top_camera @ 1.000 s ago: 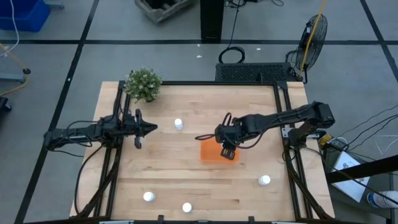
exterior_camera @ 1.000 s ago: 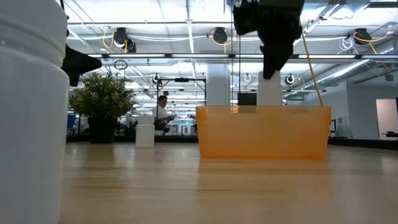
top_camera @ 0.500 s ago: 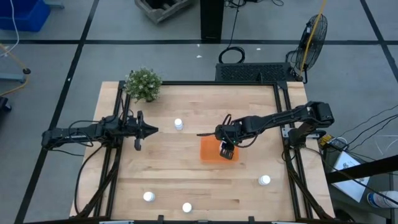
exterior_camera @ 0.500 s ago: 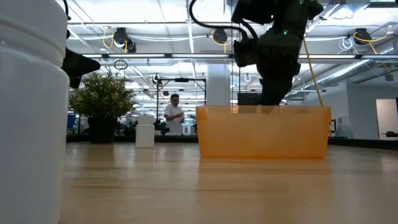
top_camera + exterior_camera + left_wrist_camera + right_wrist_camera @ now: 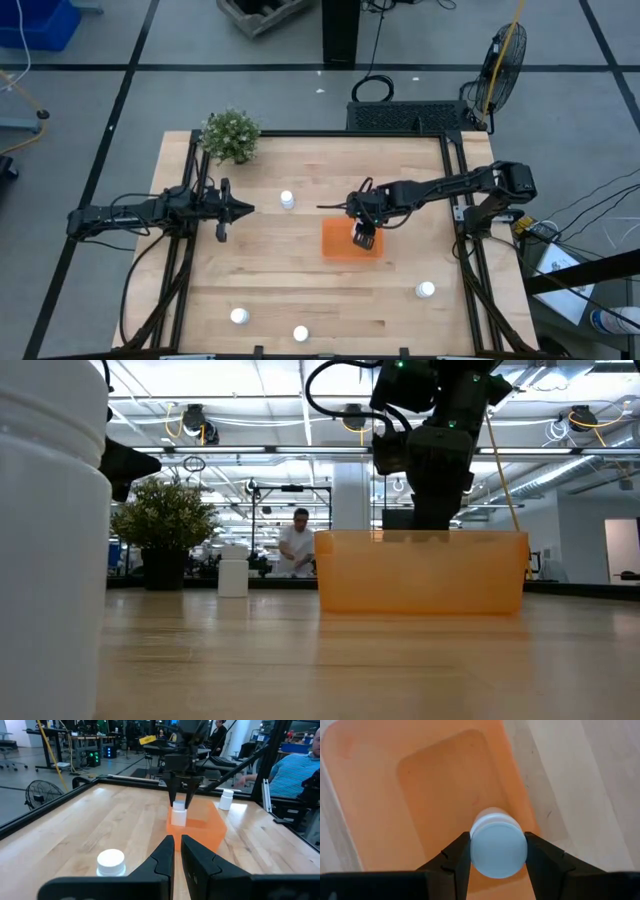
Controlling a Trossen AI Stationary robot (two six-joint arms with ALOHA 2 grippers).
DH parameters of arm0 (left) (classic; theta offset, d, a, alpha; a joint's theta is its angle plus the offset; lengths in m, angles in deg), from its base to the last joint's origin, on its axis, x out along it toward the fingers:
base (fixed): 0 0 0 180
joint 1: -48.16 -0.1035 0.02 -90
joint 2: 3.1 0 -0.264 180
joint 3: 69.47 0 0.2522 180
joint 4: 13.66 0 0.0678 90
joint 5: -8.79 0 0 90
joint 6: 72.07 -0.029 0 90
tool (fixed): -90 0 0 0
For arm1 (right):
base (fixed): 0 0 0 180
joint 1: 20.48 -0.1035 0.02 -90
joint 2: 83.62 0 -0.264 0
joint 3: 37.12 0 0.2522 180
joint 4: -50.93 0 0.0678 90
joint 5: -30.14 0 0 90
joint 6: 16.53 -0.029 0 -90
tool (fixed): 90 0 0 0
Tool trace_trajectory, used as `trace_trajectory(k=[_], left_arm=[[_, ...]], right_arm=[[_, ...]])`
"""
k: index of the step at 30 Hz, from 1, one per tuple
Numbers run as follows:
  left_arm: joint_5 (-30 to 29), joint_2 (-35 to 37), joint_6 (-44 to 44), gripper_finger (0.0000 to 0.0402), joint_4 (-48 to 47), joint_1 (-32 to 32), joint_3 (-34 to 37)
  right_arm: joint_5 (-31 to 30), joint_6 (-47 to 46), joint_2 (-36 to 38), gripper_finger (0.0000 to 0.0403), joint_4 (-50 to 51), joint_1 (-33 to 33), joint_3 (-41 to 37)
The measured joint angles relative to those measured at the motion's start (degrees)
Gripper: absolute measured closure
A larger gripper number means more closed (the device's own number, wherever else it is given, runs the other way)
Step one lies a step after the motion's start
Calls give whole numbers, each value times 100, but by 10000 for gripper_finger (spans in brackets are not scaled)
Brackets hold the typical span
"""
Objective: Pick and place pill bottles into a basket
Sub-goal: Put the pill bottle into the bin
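Note:
The orange basket (image 5: 348, 243) sits at mid-table. My right gripper (image 5: 364, 236) stands over its right part, pointing down, shut on a white pill bottle (image 5: 498, 849); the left wrist view shows this bottle (image 5: 179, 814) low at the basket's (image 5: 202, 827) rim. My left gripper (image 5: 243, 208) hovers shut and empty left of centre. One bottle (image 5: 287, 199) stands upright on the table just beyond it. Three more bottles stand near the front: (image 5: 426, 290), (image 5: 239, 316), (image 5: 300, 333). My right gripper pinches the bottle between its two fingers at the top, by the cap's two sides (image 5: 475, 851). The fingers come from above, pointing down. The bottle hangs upright, its lower part within the basket's walls; whether its base touches the floor I cannot tell.
A green potted plant (image 5: 231, 136) stands at the far left corner. In the low view one bottle (image 5: 50, 540) stands very close to the camera at the left. People show in the room beyond the table (image 5: 298, 545).
My right gripper has gone down with the bottle, from above the basket's rim into the basket, and a little toward the far edge. It has stayed shut on the bottle, which stays upright.

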Motion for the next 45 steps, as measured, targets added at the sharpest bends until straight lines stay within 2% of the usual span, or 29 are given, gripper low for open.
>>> trace_trajectory(k=[4,15,17,22,26,33,38,45], left_arm=[[7,0,2,364,0,0,-2],[11,0,2,364,-4,0,-7],[11,0,4,364,-5,0,-7],[13,0,4,364,-4,0,-9],[13,0,4,364,-4,0,-9],[12,2,7,364,-4,0,-13],[7,0,-68,364,-4,0,-15],[4,-2,-77,364,-7,0,-15]], right_arm=[[160,-16,17,263,-290,1,-154],[137,-147,17,262,-439,-10,-212],[130,-252,11,231,-486,-12,-217],[134,-544,-14,120,-532,-12,-241],[134,-600,-9,86,-637,-18,-234],[109,-623,322,90,-1174,-61,-234],[-211,-502,890,101,-1789,-58,-230],[-863,837,1712,103,-2594,-146,-238]])
